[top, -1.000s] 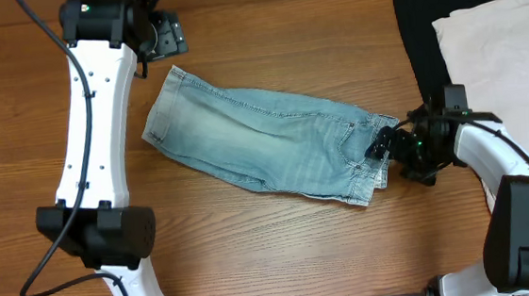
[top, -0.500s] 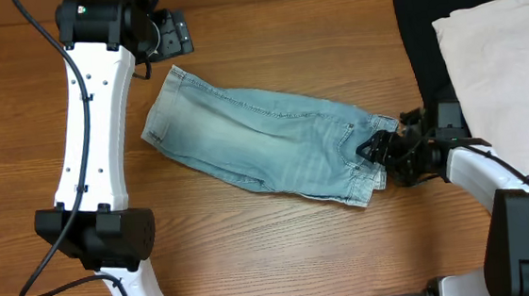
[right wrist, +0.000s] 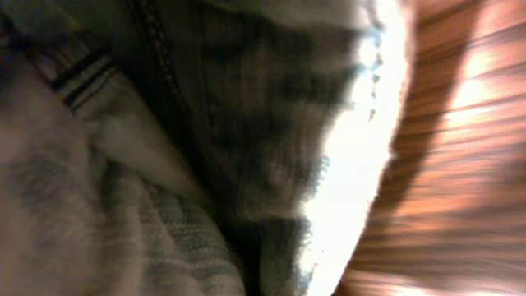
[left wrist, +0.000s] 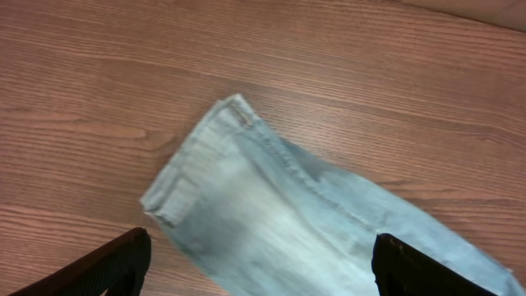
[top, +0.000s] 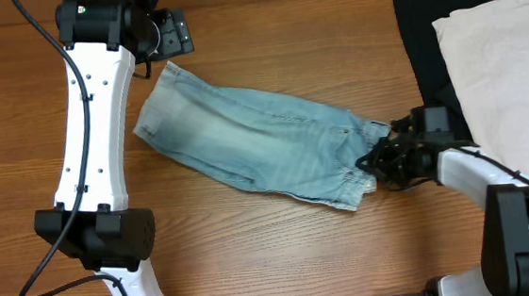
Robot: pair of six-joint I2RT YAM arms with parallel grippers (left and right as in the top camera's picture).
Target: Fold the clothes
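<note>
The clothes, a pair of light-blue denim shorts (top: pixel 255 144), lie slanted across the wooden table, folded lengthwise. A cuffed leg hem (left wrist: pixel 185 177) is at the upper left. My right gripper (top: pixel 371 158) is shut on the bunched right end of the shorts. Blurred denim (right wrist: pixel 246 107) fills the right wrist view and hides the fingers. My left gripper (top: pixel 168 33) hangs open above the table, just beyond the hem end. In the left wrist view the left gripper (left wrist: pixel 261 247) has its two dark fingertips wide apart, with the shorts (left wrist: pixel 271 214) below them and nothing held.
A black garment (top: pixel 421 32) lies at the far right with a cream-white garment (top: pixel 504 63) on top of it, close behind the right arm. The left arm's white link (top: pixel 88 133) stands along the left of the table (top: pixel 313 40).
My right gripper has moved left onto the shorts' right end and shut on it. That end is now bunched, and the whole garment has slid slightly left. The left gripper stays open.
</note>
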